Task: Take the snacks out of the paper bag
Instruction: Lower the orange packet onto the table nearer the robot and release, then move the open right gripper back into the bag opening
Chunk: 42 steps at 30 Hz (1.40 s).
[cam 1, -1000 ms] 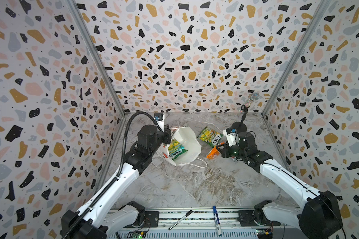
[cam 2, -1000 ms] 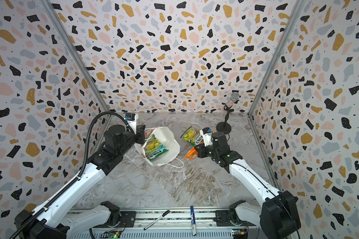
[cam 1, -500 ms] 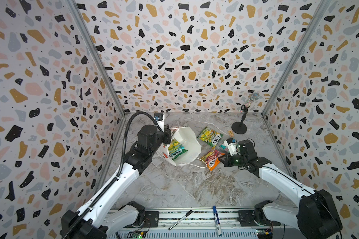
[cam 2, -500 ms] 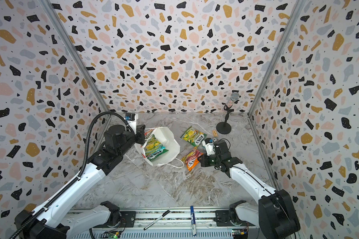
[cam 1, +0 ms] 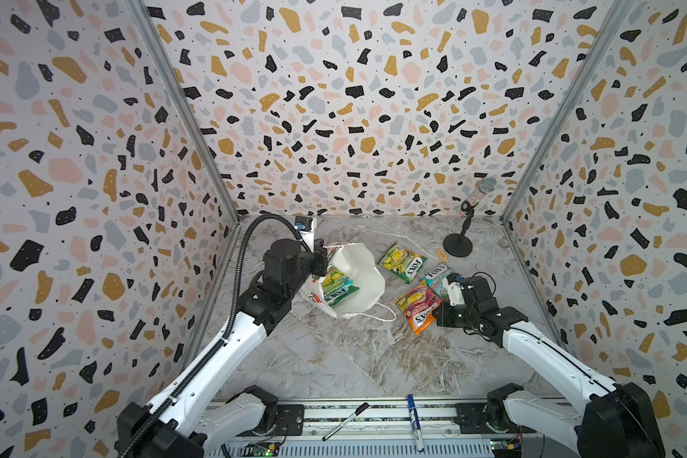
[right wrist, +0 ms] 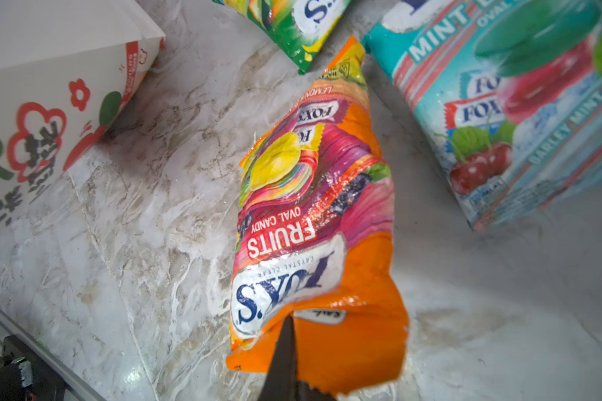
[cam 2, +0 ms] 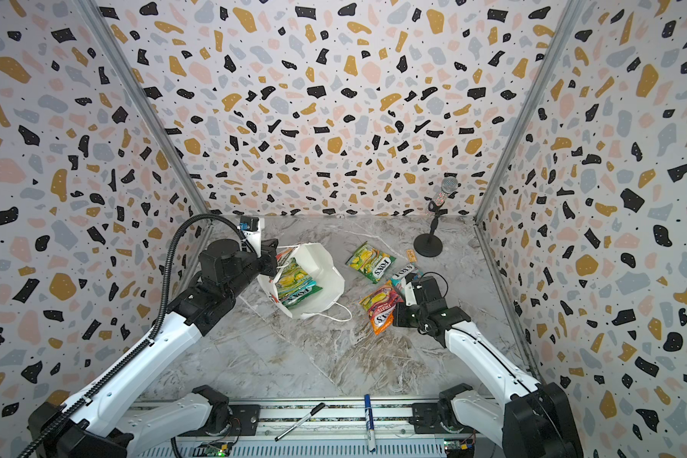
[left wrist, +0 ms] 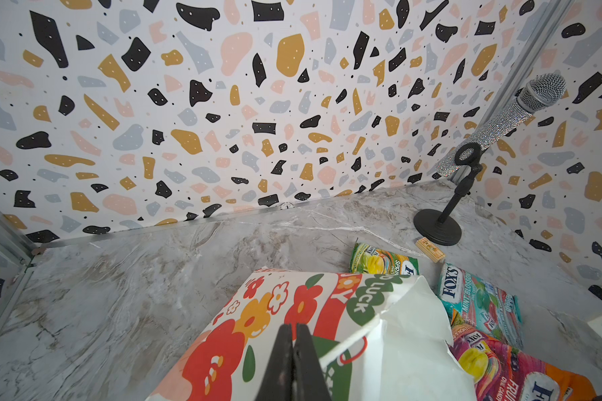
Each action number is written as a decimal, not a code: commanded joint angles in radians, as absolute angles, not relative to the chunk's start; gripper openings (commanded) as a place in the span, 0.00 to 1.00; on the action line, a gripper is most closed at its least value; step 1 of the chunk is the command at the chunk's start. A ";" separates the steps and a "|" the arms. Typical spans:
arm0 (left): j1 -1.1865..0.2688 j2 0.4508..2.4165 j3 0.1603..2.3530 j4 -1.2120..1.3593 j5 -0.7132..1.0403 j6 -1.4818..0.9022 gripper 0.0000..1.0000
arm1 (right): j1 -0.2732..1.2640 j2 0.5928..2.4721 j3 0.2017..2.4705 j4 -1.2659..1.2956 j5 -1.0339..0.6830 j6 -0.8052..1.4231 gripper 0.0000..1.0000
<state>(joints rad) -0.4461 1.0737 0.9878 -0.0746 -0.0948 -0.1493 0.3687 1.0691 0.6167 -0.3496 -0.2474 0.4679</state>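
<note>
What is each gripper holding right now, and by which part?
Left gripper: the paper bag, by its mouth rim beside a cord handle. Right gripper: the orange-pink packet, by the end seam next to its FOX'S label.

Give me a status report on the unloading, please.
Left pincer shut on paper bag rim. Right pincer shut on orange packet edge. Green-yellow packet and teal packet out on table; more packets inside bag. Nothing blocking.

Speckled walls, grey marbled floor
White bag with red and orange flowers; green-yellow packet, teal packet, orange-pink packet.
</note>
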 commanded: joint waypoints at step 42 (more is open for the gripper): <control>-0.445 1.057 0.982 -0.032 -0.014 -0.128 0.00 | 0.814 1.282 0.958 -0.029 -0.443 0.325 0.41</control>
